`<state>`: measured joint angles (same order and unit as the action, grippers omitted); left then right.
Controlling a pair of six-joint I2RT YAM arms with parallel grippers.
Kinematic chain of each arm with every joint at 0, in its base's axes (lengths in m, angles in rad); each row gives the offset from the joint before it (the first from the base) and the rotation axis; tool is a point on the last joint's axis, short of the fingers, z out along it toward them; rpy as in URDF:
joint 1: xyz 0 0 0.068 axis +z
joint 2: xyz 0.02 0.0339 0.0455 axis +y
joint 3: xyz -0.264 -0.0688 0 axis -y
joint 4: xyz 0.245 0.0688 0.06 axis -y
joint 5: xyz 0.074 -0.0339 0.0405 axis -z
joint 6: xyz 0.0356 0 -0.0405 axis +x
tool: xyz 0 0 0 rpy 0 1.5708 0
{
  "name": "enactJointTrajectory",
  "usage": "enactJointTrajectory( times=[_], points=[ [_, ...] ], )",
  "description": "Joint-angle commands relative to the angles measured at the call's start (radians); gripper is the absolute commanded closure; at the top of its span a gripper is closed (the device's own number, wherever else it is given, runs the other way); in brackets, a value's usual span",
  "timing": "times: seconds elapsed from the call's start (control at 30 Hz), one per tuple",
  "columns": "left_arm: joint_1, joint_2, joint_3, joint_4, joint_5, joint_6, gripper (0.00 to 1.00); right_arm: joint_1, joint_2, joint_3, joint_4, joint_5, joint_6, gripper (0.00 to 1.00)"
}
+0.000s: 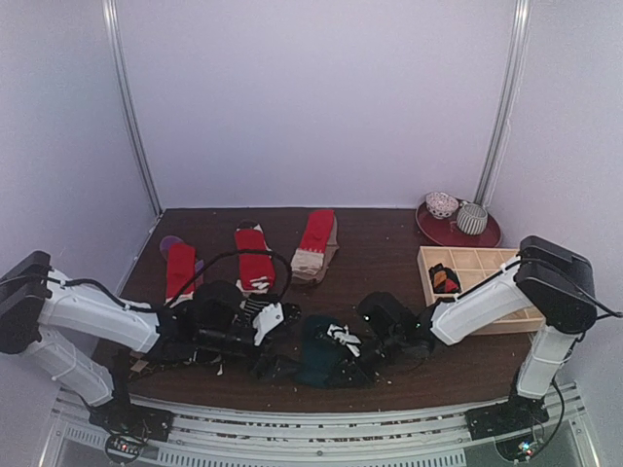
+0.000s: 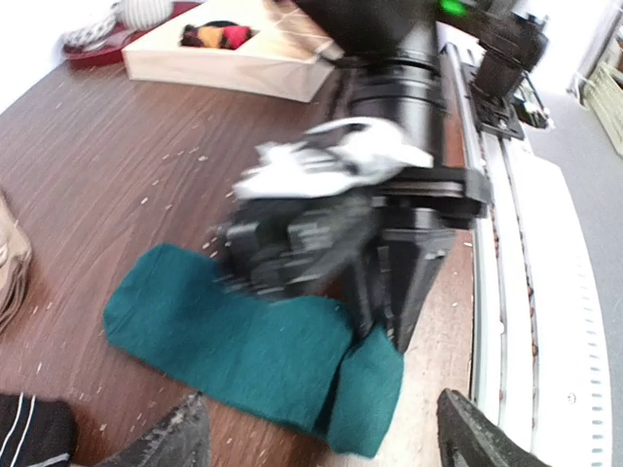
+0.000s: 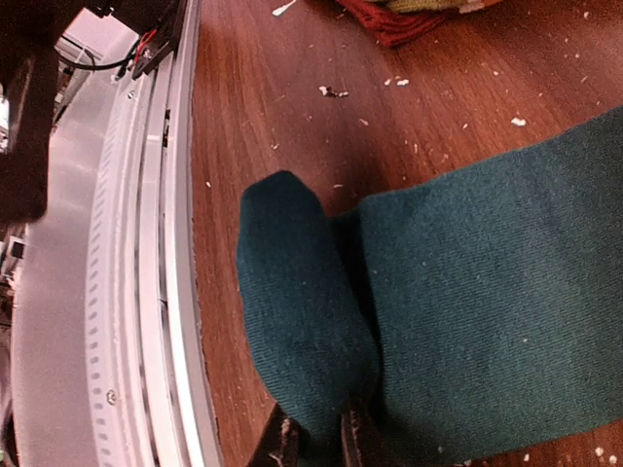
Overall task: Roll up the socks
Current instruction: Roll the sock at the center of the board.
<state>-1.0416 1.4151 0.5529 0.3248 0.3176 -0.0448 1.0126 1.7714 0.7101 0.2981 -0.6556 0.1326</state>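
the right gripper point(image 3: 326, 435) is pinched nearly shut on the teal sock point(image 3: 487, 292), its tips clamping a doubled-over end of the fabric that bulges up just above them. from the left wrist view that folded end sits under the black tips, at the sock's end nearest the metal rail point(image 2: 545, 292) along the near edge.

the left gripper point(image 2: 321, 443) is spread wide and holds nothing; its two fingers point(image 2: 185, 433) stand apart on either side of the folded end, not touching it as far as shows.

the teal sock lies flat on the tabletop point(image 1: 380, 243) near the front, between the two arms. a striped sock point(image 2: 29, 438) lies just beside the left gripper. farther back three red socks point(image 1: 255, 255) lie side by side. at the right, a wooden box point(image 1: 467, 255) holds a rolled pair point(image 1: 445, 280), and behind it a red plate point(image 1: 487, 236) carries two patterned dishes.
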Motion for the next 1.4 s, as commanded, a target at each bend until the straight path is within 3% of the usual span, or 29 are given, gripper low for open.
enactJointTrajectory(
  times=[0.0, 0.17, 0.6, 0.7, 0.77, 0.87, 0.97, 1.1, 1.23, 1.37],
  points=[
    [-0.027, 0.097, -0.015, 0.164, 0.011, 0.069, 0.24, -0.044, 0.100, 0.006, -0.240, -0.092, 0.112, 0.90],
    [-0.058, 0.199, -0.002, 0.194, 0.015, 0.064, 0.27, -0.073, 0.118, 0.022, -0.254, -0.114, 0.133, 0.90],
    [-0.061, 0.309, 0.031, 0.212, 0.082, 0.045, 0.64, -0.092, 0.153, 0.020, -0.257, -0.126, 0.133, 0.90],
    [-0.061, 0.353, 0.045, 0.210, 0.096, 0.038, 0.81, -0.092, 0.152, 0.020, -0.255, -0.132, 0.135, 0.89],
    [-0.061, 0.374, 0.053, 0.207, 0.096, 0.024, 1.00, -0.094, 0.147, 0.019, -0.254, -0.135, 0.134, 0.89],
    [-0.061, 0.377, 0.053, 0.203, 0.096, -0.020, 1.00, -0.093, 0.101, 0.011, -0.240, -0.117, 0.130, 0.88],
    [-0.055, 0.369, 0.079, 0.114, 0.076, -0.096, 1.00, -0.093, -0.010, -0.013, -0.215, -0.043, 0.114, 0.76],
    [-0.028, 0.413, 0.117, -0.046, 0.118, -0.192, 1.00, -0.082, -0.227, -0.094, -0.085, 0.120, 0.071, 0.69],
    [0.005, 0.462, 0.087, -0.070, 0.170, -0.286, 1.00, 0.040, -0.421, -0.196, 0.017, 0.376, -0.136, 0.63],
    [0.039, 0.499, 0.043, -0.050, 0.239, -0.342, 1.00, 0.161, -0.497, -0.312, 0.176, 0.531, -0.355, 0.59]
  ],
)
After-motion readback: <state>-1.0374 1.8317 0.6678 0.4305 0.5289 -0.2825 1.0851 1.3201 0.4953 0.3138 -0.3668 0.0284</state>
